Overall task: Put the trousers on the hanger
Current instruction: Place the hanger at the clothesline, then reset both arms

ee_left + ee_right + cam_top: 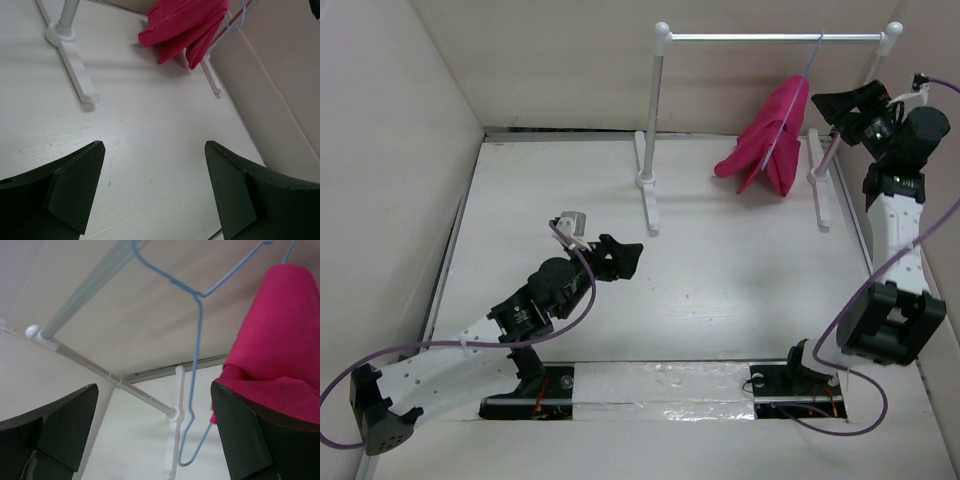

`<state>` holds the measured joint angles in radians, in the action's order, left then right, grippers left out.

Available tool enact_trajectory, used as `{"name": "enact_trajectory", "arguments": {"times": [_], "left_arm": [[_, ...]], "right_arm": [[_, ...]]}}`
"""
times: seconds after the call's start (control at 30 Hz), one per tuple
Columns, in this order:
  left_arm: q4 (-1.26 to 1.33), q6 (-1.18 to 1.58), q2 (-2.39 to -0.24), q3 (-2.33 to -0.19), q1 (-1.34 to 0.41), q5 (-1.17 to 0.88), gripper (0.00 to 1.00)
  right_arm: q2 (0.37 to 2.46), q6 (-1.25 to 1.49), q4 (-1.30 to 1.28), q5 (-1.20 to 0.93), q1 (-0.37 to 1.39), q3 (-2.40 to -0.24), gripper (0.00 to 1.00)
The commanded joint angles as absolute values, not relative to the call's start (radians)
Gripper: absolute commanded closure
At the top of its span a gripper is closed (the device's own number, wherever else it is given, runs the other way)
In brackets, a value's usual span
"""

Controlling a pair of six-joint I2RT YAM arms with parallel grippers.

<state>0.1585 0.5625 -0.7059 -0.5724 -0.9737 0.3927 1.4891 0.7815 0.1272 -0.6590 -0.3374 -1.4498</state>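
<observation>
The trousers [768,140] drape the hanger [809,62] on the rack [760,38], at the bench's [720,290] far right corner. The left gripper [623,258] and right gripper [828,108] gape wide, empty.

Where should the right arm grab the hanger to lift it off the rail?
Probably the bare wire of the hanger just under its hook, from the right, where the open right gripper sits; the trousers cover the wire lower down.

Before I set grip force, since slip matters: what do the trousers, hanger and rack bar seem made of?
Trousers: soft matte magenta cloth, weave too fine to tell; it drapes in limp folds.
Hanger: thin wire with a smooth pale-blue coat, likely coated metal; it holds tight bends.
Rack bar: smooth silvery tube, apparently metal; faint sheen.
</observation>
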Motion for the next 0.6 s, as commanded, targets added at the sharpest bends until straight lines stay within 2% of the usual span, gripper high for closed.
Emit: {"name": "enact_trajectory", "arguments": {"times": [0.0,0.13,0.2,0.3,0.33,0.47,0.57], "left_arm": [[0.192,0.537,-0.704,-0.649,-0.977,0.4,0.2],[0.187,0.528,-0.68,-0.684,-0.977,0.416,0.2],[0.17,0.525,-0.646,-0.696,-0.977,0.431,0.2],[0.125,0.512,-0.58,-0.701,-0.977,0.485,0.19],[0.109,0.517,-0.56,-0.7,-0.977,0.523,0.19],[0.086,0.554,-0.451,-0.617,-0.986,0.542,0.18],[0.071,0.589,-0.393,-0.563,-0.986,0.535,0.18]], "right_arm": [[1.301,0.778,0.244,-0.632,-0.337,-1.31,0.0],[1.082,0.873,0.495,-0.735,-0.316,-1.028,0.0],[0.981,0.871,0.526,-0.777,-0.279,-0.878,0.0],[0.749,0.731,0.366,-0.778,-0.249,-0.763,0.0],[0.624,0.686,0.225,-0.763,-0.249,-0.746,0.0],[0.36,0.562,-0.098,-0.626,-0.239,-0.689,0.0],[0.313,0.47,-0.234,-0.61,-0.209,-0.67,0.0]]}}
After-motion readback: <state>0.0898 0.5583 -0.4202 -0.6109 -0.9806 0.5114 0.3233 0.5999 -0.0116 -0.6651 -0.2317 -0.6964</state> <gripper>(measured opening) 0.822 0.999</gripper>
